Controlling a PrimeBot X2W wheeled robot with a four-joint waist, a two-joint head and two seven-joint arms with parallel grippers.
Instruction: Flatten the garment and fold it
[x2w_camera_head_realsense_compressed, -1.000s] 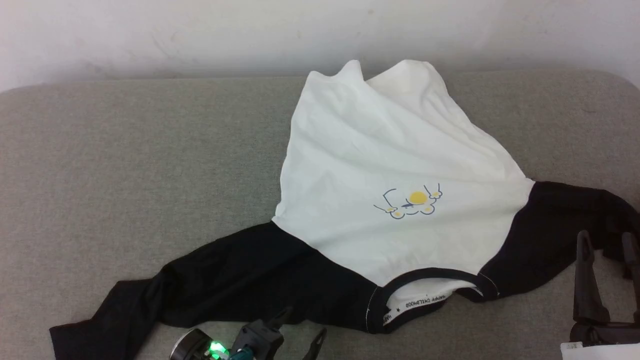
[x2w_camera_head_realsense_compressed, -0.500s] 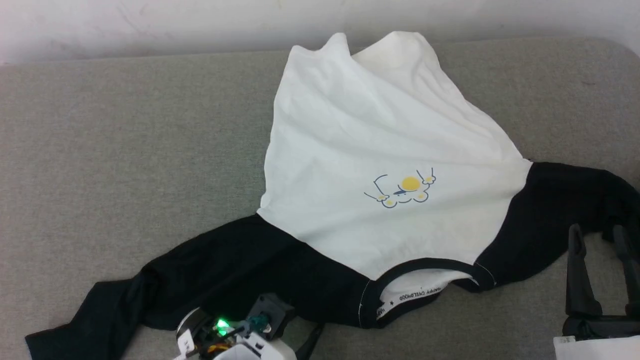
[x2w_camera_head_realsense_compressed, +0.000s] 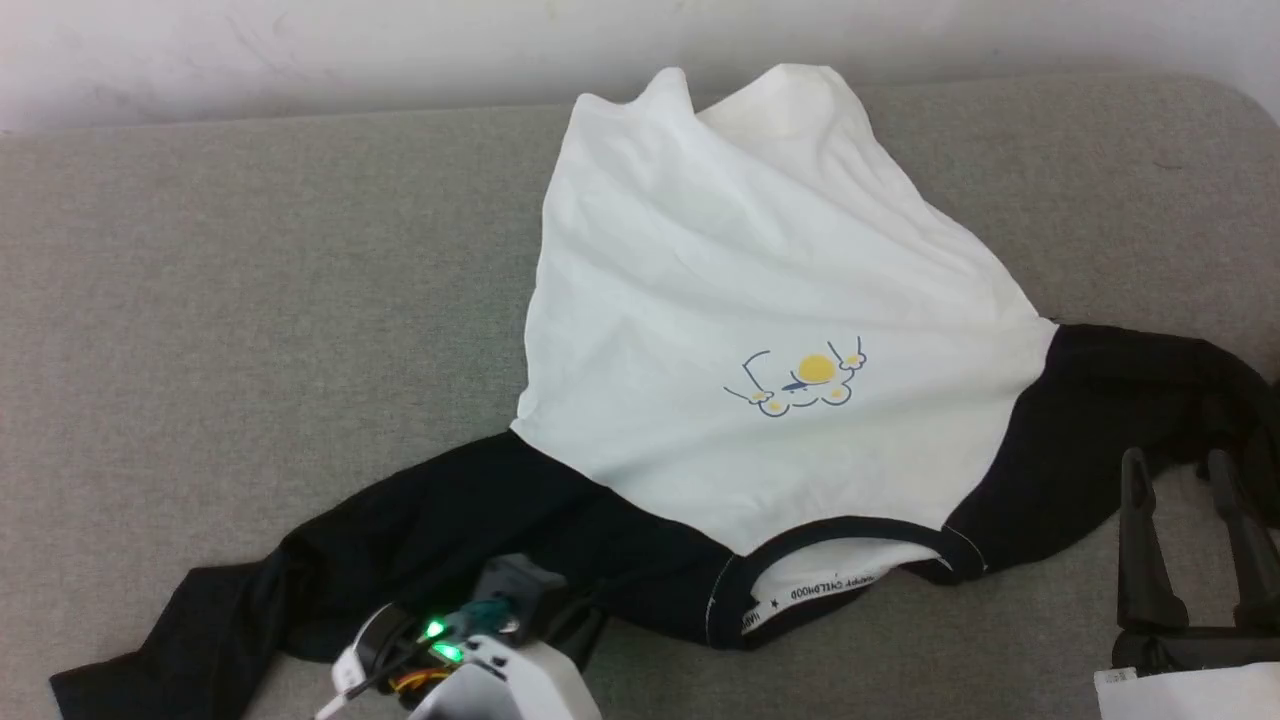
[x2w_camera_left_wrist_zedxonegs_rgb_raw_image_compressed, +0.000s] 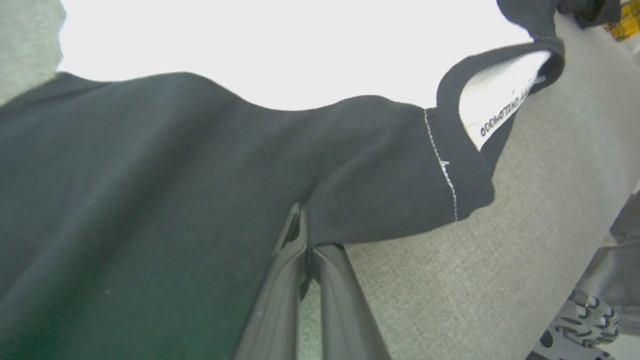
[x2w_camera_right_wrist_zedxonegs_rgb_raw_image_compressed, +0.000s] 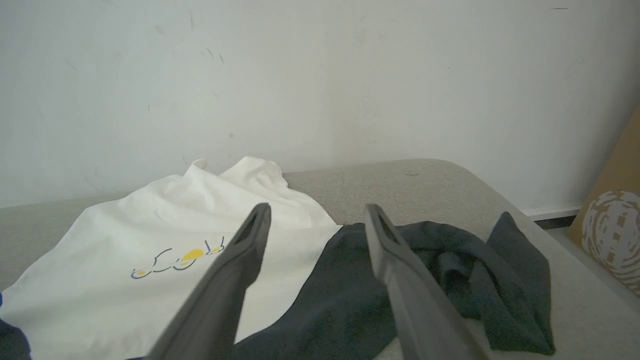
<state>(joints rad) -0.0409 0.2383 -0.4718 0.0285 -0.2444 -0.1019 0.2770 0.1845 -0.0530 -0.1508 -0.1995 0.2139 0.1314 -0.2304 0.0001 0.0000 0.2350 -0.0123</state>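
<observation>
Well, the shirt (x2w_camera_head_realsense_compressed: 740, 300) lies chest-up on the grey cushion (x2w_camera_head_realsense_compressed: 250, 300). Its neckband (x2w_camera_head_realsense_compressed: 850, 525) is toward us, its hem (x2w_camera_head_realsense_compressed: 760, 100) is rucked up at the far side, and both black sleeves sprawl out crooked. The left gripper (x2w_camera_left_wrist_zedxonegs_rgb_raw_image_compressed: 302, 220) is closed. In its wrist view the fingers meet right at the edge of the left sleeve (x2w_camera_head_realsense_compressed: 400, 540), near the neckband, and we judge it has a thin pinch of that black cloth. The right gripper (x2w_camera_head_realsense_compressed: 1175, 460) stands wide open beside the crumpled right sleeve (x2w_camera_head_realsense_compressed: 1130, 400), with nothing in it.

What worries us first is that pinch. It sits at the very edge of the cloth, so a brisk pull could let the fabric slip free. We also cannot tell whether it took one layer or two. With only the top layer caught, lifting would peel front from back and add wrinkles rather than smooth them. And with the right side unheld, a tug from the left alone would likely drag or skew the whole shirt across the cushion. The right sleeve is doubled over itself, so a careless grab there may seize a fold instead of the shoulder.
</observation>
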